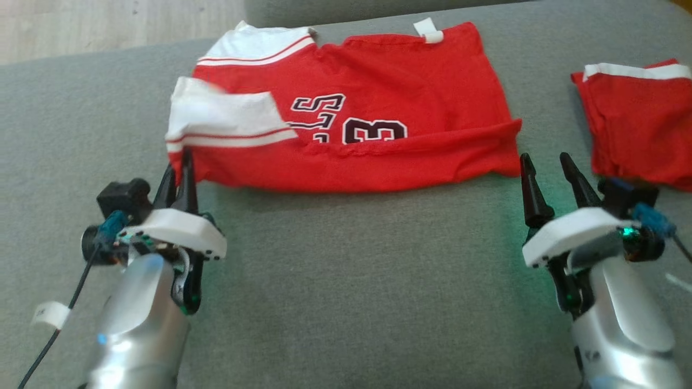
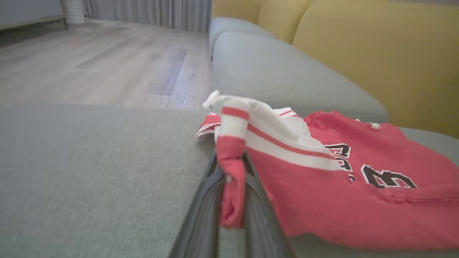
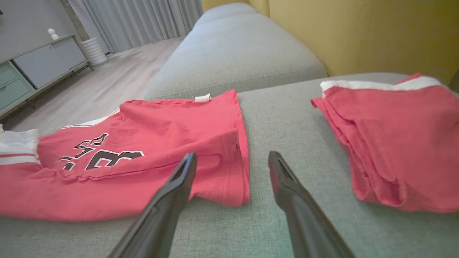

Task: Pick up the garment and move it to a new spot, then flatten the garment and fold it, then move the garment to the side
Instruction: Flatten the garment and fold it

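Garment: red jersey point(image 1: 378, 102) lies partly folded on grey sofa cushion point(image 1: 351, 270).
Left arm: left gripper point(image 1: 181, 170) clamped on the jersey's near-left corner.
Right arm: right gripper point(image 1: 545, 162) parted, empty, just beside the near-right hem.
Risk: a one-sided pull would likely skew the fold and bunch the fabric.

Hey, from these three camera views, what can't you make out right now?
Lettering on the red jersey: head view, partly covered by the white sleeve and a fold.
Second red garment: its right part is cut off by the head view's right edge.
Tips of the left tool: left wrist view, hidden by the pinched jersey cloth.
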